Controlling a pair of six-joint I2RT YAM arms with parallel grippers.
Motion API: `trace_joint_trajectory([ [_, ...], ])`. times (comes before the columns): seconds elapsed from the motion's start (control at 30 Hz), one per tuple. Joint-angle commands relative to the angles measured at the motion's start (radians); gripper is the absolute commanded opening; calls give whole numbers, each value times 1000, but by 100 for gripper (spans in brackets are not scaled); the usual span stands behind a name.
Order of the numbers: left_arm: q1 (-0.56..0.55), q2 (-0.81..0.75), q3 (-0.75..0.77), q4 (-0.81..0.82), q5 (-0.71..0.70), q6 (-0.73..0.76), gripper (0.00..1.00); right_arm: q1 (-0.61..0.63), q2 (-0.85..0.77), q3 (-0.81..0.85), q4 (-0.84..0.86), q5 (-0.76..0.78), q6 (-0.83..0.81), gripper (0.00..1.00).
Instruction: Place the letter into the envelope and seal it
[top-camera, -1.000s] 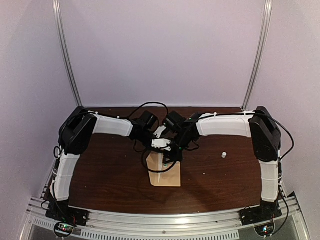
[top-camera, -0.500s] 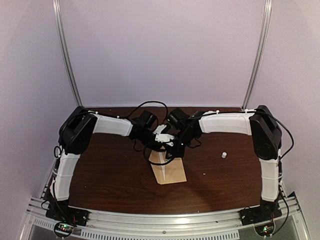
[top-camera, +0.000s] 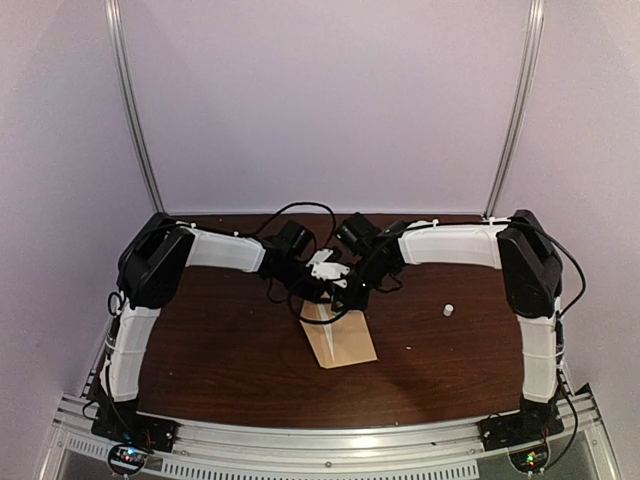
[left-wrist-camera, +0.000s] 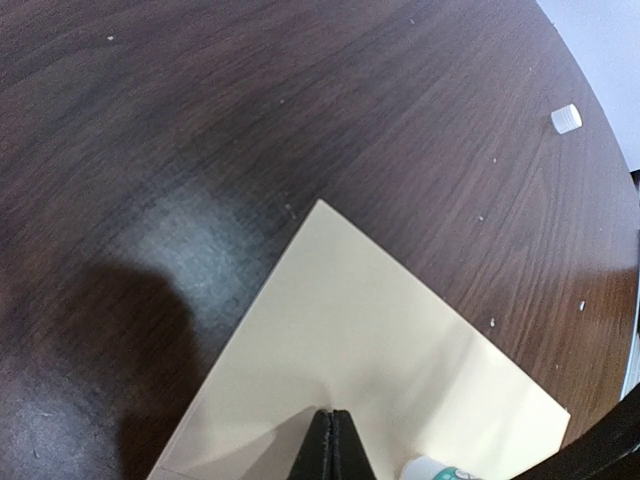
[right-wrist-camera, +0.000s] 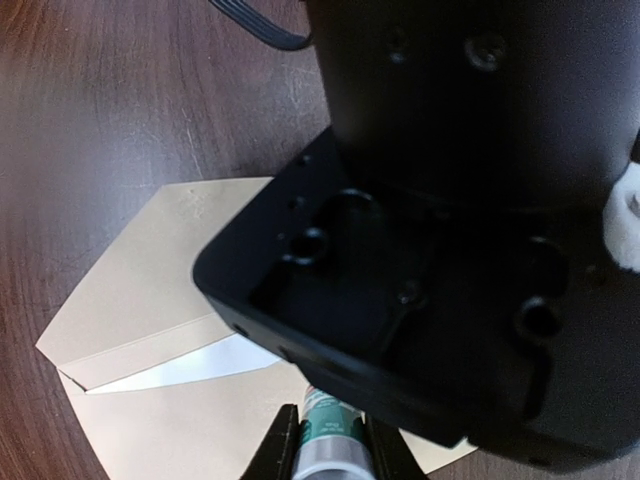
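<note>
Your left claw (left-wrist-camera: 330, 445) is closed, its two fingers pressed flat together with nothing visible between them. Their tips sit over the envelope (left-wrist-camera: 380, 330), and from the left wrist view they seem to rest on the paper, though contact is hard to confirm. The envelope spreads out ahead of that claw, its far corner pointing away across the dark wood tabletop (left-wrist-camera: 200, 120).

Your right claw (right-wrist-camera: 328, 432) is gripping a glue stick (right-wrist-camera: 322, 462), a grey tube with a green and white label held between the two fingers. The tube points out ahead of the fingers towards the envelope, just below the left arm's black wrist housing (right-wrist-camera: 430, 250), which fills most of the right wrist view. The two claws are close together over the same end of the envelope.

The letter (right-wrist-camera: 190, 366) is inside the envelope. Only a thin white wedge of it shows at the mouth, ahead and to the left of the right claw.

A small white cap (left-wrist-camera: 566, 118) lies on the tabletop, well apart from the left claw, far ahead and to its right.
</note>
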Motion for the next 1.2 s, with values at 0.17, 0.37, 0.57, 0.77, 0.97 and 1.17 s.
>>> trace_joint_trajectory([
  [0.17,-3,39,3,-34,-1,15,0,-1,-24,-18,-113,-43,-52,0],
  [0.37,-3,38,4,-37,-9,18,0,23,-36,-47,-145,-59,-64,0],
  [0.57,-3,39,4,-41,-13,22,0,47,-45,-73,-159,-69,-70,0],
  [0.77,-3,38,6,-41,-14,24,0,62,-72,-101,-165,-67,-74,0],
  [0.97,-3,41,6,-40,-9,24,0,60,-86,-115,-144,-22,-70,0],
  [1.17,-3,42,6,-41,1,24,0,51,-68,-90,-91,57,-58,0],
])
